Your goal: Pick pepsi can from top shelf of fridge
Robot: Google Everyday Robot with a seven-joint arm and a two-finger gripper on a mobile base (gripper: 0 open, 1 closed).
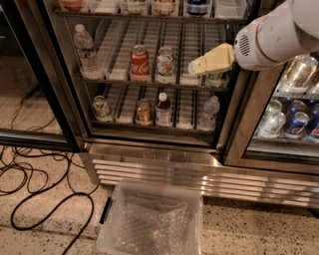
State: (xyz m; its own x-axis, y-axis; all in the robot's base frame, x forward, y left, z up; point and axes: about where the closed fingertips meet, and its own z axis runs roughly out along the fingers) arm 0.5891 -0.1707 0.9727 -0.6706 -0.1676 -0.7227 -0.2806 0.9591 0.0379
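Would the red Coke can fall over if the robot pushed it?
Maybe: the Coke can stands upright, tall and narrow, so it could tip. Being round, it would likely roll then. Its shiny metal looks slippery. The hand hovers to its right.

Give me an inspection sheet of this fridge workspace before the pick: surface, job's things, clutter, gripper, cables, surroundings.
Surface: speckled floor before the fridge, whose left compartment appears open.
Job's things: pepsi can on the top shelf, cropped by the picture's upper edge.
Clutter: Coca-Cola can and water bottle on the middle rack; more drinks on the bottom rack.
Grippers: gripper before the middle rack's right end, below the top shelf, not at the pepsi can.
Cables: black cables looped on the floor at left.
Surroundings: clear plastic bin below the fridge; closed glass door at right.
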